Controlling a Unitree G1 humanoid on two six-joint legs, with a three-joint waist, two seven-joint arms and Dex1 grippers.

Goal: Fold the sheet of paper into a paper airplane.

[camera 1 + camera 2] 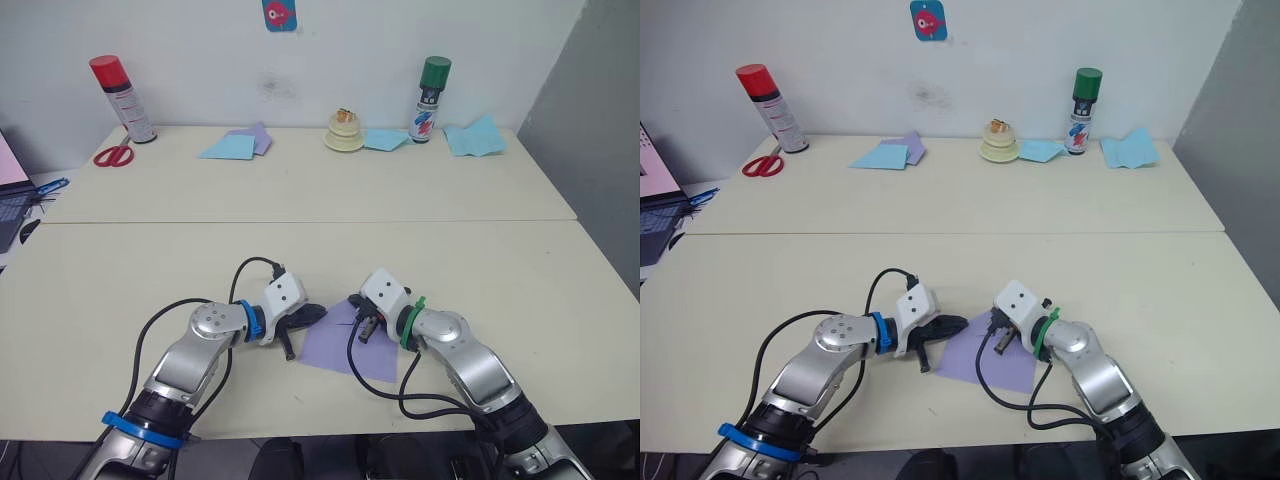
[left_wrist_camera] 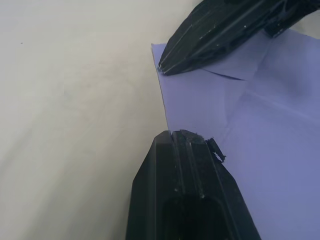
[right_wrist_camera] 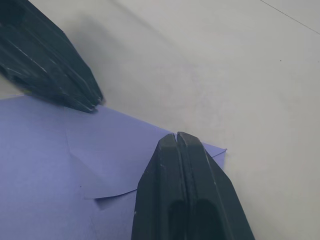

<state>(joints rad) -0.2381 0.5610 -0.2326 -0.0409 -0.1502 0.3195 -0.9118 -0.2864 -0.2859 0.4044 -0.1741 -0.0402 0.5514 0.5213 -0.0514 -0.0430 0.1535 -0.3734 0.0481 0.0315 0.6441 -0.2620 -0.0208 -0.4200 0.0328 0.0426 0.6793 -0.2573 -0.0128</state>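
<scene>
The sheet of paper point(image 1: 345, 348), lavender-purple, lies flat near the table's front edge, between my two arms. It is creased, and one corner flap point(image 3: 100, 165) is folded over. My left gripper point(image 1: 318, 313) is shut, with its tip point(image 2: 182, 134) resting on the paper's left edge. From the other side, my right gripper point(image 1: 356, 305) is also shut, and its tip point(image 3: 176, 135) rests on the paper's far corner. The two tips are a few centimetres apart. No finished paper airplane is in view.
Along the far wall stand a red-capped spray can point(image 1: 122, 97), red scissors point(image 1: 113, 155), light blue papers point(image 1: 228, 148) point(image 1: 475, 138), a cream round object point(image 1: 343, 132) and a green-capped spray can point(image 1: 432, 97). A seam point(image 1: 300, 222) joins two tables. A laptop point(image 1: 10, 190) sits at the left.
</scene>
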